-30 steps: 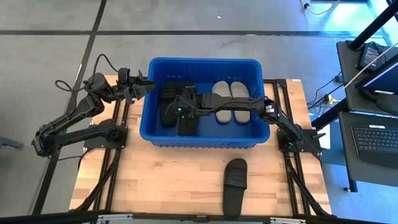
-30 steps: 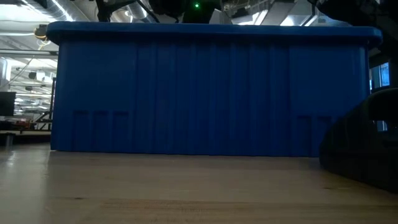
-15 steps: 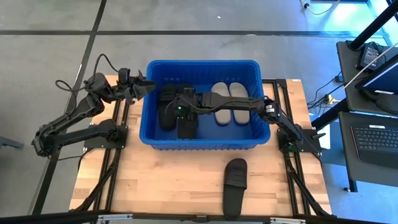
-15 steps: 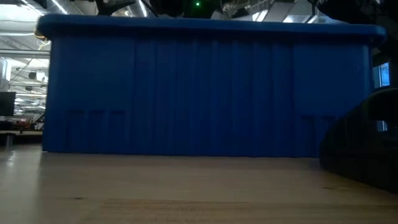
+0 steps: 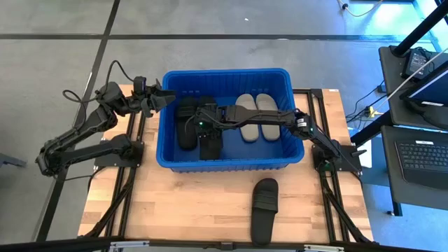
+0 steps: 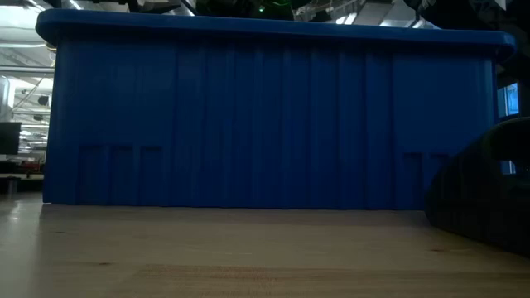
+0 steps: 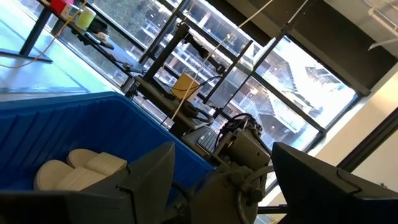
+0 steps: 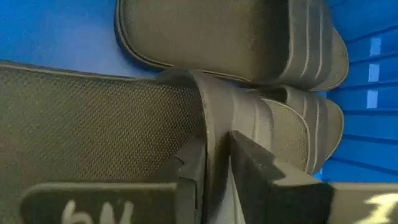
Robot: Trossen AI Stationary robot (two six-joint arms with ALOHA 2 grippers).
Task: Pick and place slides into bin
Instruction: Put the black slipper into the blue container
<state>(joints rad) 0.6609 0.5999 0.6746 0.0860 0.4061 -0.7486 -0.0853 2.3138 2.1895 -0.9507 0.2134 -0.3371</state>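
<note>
The bin (image 5: 227, 115) sat in the upper middle of the high view, on the table (image 5: 196, 203). In its right half lay two grey slides (image 5: 253, 117) side by side. In its left half lay black slides (image 5: 186, 120), dark against dark, so I could not count them with any certainty from above. One more black slide (image 5: 265, 209) lay alone on the table at the lower middle of the frame, well apart from the bin.

The right gripper (image 5: 203, 129) reached across the bin from the right and hung low over the black slides at centre left. In the right wrist view its fingers (image 8: 255, 171) stood either side of the strap of a black slide (image 8: 93, 124), with a narrow gap between them; whether they were clenched on the strap or had just let go, I cannot tell. Two more black slides (image 8: 249, 37) lay beyond it against the blue wall.

The left gripper (image 5: 162, 97) waited at the bin's upper left corner, over the rim, jaws spread wide and empty.

In the low view the bin's ribbed wall (image 6: 273, 116) filled most of the frame, with the lone slide (image 6: 484, 190) dark at the right edge.
</note>
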